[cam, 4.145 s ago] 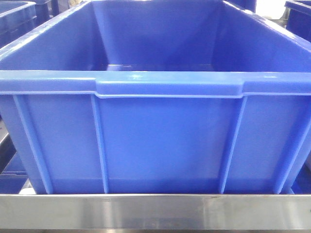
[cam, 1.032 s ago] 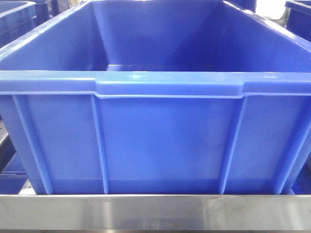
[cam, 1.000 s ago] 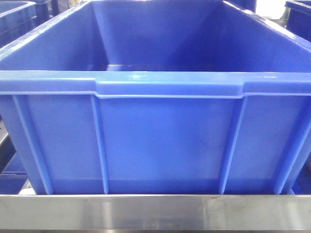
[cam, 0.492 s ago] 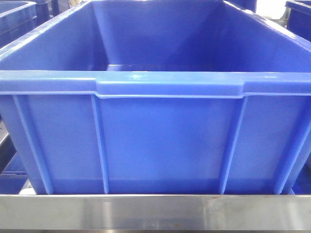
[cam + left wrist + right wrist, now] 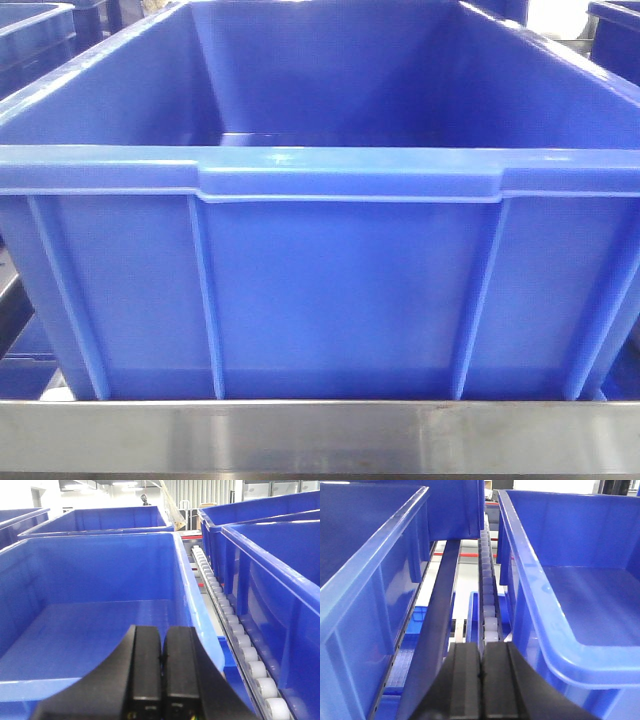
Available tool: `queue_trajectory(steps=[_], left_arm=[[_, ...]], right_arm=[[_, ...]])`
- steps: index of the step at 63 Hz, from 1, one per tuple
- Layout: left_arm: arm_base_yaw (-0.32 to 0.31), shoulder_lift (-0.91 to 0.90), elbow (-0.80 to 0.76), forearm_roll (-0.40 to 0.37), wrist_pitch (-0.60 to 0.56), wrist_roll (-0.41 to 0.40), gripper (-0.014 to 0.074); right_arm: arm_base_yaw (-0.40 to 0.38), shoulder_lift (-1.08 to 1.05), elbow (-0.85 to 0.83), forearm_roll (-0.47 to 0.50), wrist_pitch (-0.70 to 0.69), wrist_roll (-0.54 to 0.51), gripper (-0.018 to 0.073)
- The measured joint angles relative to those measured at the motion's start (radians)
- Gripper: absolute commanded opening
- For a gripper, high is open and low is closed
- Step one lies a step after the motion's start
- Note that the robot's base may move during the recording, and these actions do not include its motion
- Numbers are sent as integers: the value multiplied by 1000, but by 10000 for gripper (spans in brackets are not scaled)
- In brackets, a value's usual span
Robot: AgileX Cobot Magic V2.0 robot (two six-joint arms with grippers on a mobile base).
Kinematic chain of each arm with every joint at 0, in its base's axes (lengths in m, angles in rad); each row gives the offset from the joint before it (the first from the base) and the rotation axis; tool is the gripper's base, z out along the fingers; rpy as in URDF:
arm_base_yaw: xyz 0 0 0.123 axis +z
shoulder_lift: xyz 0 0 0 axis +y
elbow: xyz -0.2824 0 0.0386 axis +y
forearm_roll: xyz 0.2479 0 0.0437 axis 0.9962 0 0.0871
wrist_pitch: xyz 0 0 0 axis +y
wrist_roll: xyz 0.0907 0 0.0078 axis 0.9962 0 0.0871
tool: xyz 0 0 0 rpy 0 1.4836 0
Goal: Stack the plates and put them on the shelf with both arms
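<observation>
My left gripper [image 5: 161, 672] shows at the bottom of its wrist view with both black fingers [image 5: 146, 670] pressed flat together, jaws closed on nothing. My right gripper [image 5: 481, 680] looks the same in its own wrist view: black fingers [image 5: 466, 680] meeting along a thin centre seam, nothing between them. Neither arm appears in my front camera.

No text, label, brand, number or sign can be read in any of the three views. The blue crate [image 5: 320, 270] facing the front camera has a plain ribbed wall with no print, and the steel shelf edge [image 5: 320, 438] at 6 o'clock below it bears no marking. The crates in both wrist views are equally unmarked.
</observation>
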Motion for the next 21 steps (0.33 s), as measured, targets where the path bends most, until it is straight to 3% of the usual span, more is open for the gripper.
queue_trajectory(steps=[21], left_arm=[[0, 0, 0, 0, 0, 0, 84]], right_arm=[[0, 0, 0, 0, 0, 0, 58]])
